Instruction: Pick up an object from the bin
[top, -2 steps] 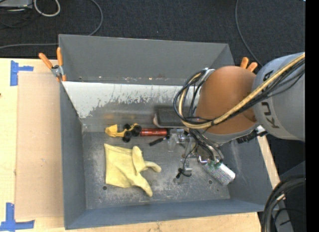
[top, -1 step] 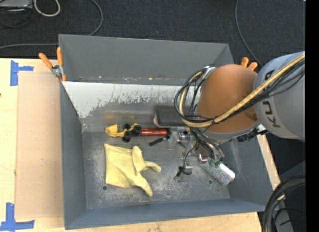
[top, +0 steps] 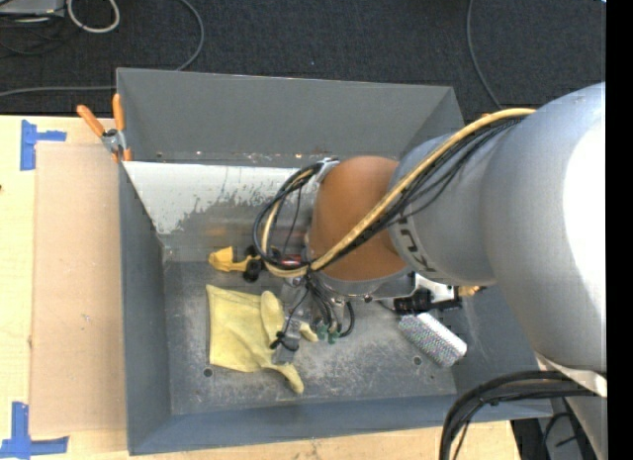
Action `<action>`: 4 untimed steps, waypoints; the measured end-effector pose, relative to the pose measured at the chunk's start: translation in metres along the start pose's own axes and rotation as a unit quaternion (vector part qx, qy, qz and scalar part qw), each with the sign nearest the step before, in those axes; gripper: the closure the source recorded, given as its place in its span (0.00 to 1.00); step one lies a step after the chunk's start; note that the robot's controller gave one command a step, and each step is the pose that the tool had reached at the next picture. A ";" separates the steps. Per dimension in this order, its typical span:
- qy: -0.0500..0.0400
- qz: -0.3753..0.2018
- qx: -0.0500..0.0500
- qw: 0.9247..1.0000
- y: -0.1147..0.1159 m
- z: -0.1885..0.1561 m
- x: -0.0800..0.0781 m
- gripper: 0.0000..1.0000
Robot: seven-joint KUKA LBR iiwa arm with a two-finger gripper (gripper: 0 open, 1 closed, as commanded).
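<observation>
The gripper [top: 289,337] stands low over the right edge of the crumpled yellow cloth [top: 235,334], which lies on the front left floor of the bin [top: 148,369]. Whether it is released or clenched, I cannot tell. The risk, I think, is that it catches only a thin fold and the cloth slips out during lifting.

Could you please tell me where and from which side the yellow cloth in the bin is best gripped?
Probably from straight above, at the yellow cloth's bunched right edge, where folds rise off the bin floor; its left part lies flat, offering nothing to pinch. The gripper hangs over that edge.
</observation>
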State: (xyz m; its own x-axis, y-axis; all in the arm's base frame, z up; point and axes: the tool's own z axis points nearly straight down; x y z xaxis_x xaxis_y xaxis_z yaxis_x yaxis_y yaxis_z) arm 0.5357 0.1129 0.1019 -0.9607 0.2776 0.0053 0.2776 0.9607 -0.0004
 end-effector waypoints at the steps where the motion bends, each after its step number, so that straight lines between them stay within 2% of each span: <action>1: -0.001 -0.246 0.001 0.969 0.031 -0.024 0.007 0.00; 2: 0.003 -0.093 0.001 0.996 0.032 -0.004 0.015 0.00; 3: -0.001 -0.271 0.000 0.962 0.036 0.027 0.011 0.00; 4: 0.003 0.042 0.000 0.999 0.028 0.032 0.020 1.00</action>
State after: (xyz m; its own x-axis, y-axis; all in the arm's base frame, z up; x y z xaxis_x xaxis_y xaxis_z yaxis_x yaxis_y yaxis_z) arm 0.5242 0.1454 0.0701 -0.9343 0.3564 0.0109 0.3565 0.9343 -0.0010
